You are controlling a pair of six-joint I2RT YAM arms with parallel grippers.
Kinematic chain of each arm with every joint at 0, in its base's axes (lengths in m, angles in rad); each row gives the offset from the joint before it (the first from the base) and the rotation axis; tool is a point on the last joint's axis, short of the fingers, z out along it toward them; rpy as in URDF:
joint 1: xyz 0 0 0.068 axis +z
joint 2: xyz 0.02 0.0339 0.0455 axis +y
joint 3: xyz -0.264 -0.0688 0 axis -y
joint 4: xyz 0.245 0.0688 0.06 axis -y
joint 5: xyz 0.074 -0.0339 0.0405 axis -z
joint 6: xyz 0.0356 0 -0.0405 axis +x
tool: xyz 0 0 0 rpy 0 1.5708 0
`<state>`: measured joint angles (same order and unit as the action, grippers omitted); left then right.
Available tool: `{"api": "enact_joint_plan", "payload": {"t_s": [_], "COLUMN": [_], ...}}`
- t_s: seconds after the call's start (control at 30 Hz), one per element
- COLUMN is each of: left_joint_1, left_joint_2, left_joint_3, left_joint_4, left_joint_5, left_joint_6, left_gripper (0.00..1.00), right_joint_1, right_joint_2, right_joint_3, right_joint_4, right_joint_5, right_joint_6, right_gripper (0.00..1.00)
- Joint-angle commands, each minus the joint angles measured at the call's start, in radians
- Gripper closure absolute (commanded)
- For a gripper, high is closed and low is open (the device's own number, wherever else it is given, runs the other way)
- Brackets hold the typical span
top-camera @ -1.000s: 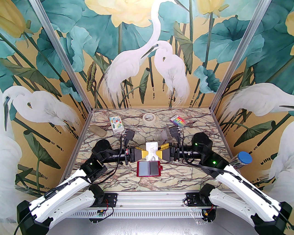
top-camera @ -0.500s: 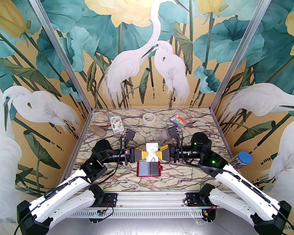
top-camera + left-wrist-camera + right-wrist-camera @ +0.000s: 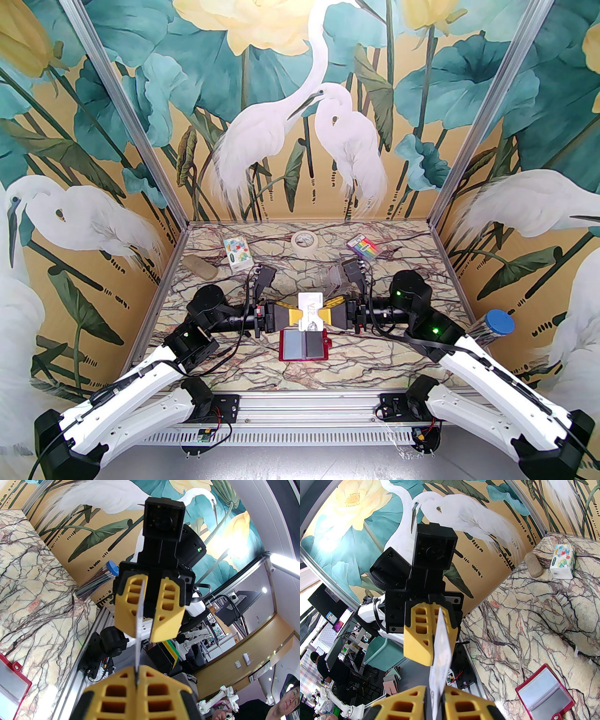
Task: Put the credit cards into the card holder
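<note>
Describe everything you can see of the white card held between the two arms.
The card is a thin, white, plastic-looking rectangle with grey "VIP" lettering. It is held off the table, just beyond the open red wallet. The left pincer is shut on its left edge; the right pincer flanks the right edge, but a firm clamp there cannot be confirmed. Wrist views show it edge-on.
</note>
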<state>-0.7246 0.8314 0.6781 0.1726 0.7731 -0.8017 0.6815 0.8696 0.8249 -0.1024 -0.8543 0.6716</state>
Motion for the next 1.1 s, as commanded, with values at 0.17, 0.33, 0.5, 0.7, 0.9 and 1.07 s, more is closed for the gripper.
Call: {"api": "enact_joint_plan", "payload": {"t_s": [0.17,0.33,0.5,0.7,0.9,1.07], "left_joint_1": [0.002,0.002,0.002,0.002,0.001,0.002], "left_joint_2": [0.015,0.018,0.014,0.012,0.009,0.007], "left_joint_3": [0.008,0.002,-0.005,-0.011,-0.011,-0.017], "left_joint_4": [0.04,0.048,0.056,0.057,0.054,0.054], "left_joint_5": [0.008,0.004,0.005,0.002,0.001,-0.001], "left_joint_6": [-0.024,-0.026,-0.031,-0.031,-0.031,-0.034], "left_gripper": [1.0,1.0,1.0,1.0,1.0,1.0], "right_joint_1": [0.008,0.007,0.007,0.007,0.007,0.007], "right_joint_2": [0.008,0.009,0.009,0.005,0.005,0.005], "right_joint_3": [0.003,0.002,0.003,0.001,0.014,0.013], "right_joint_4": [0.015,0.032,0.032,0.038,0.033,0.043], "right_joint_5": [-0.022,-0.02,-0.02,-0.018,-0.019,-0.02], "right_joint_6": [-0.01,0.003,0.005,0.011,0.01,0.017], "right_gripper": [0.87,0.9,0.92,0.88,0.87,0.87]}}
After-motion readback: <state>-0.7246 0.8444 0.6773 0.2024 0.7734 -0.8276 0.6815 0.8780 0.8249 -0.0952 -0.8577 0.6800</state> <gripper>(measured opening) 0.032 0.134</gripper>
